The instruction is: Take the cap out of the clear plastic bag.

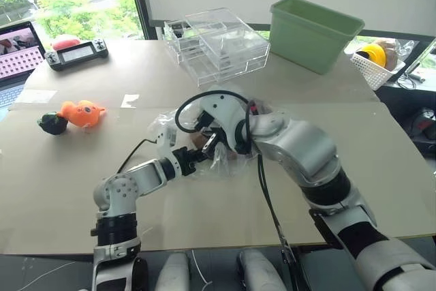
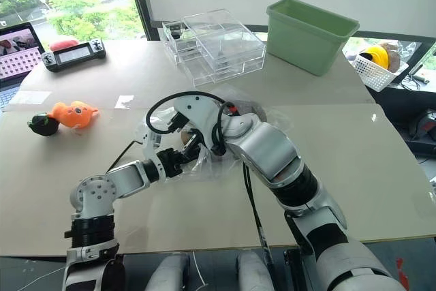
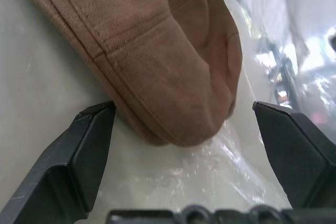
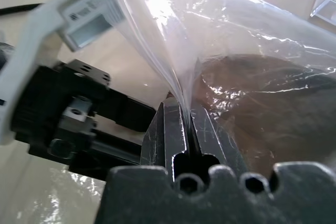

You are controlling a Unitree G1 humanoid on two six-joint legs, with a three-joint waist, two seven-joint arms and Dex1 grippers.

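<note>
The brown cap [image 3: 157,51] lies on the table inside the clear plastic bag [image 4: 236,30], which is crumpled at the table's middle [image 1: 228,158]. My left gripper [image 3: 182,107] is open at table level, its two black fingers [image 3: 84,150] on either side of the cap's rounded edge, not closed on it. My right gripper [image 4: 185,103] is shut on a pinched fold of the bag's film and holds it up just above the left gripper [image 1: 197,155]. Through the film, the cap shows as a brown shape [image 4: 262,98].
An orange plush toy [image 1: 82,112] and a dark object [image 1: 52,123] lie at the left. Clear acrylic drawer boxes [image 1: 216,44] and a green bin [image 1: 313,32] stand at the back. A white basket [image 1: 377,66], a laptop [image 1: 17,52] and a controller [image 1: 76,52] sit along the edges.
</note>
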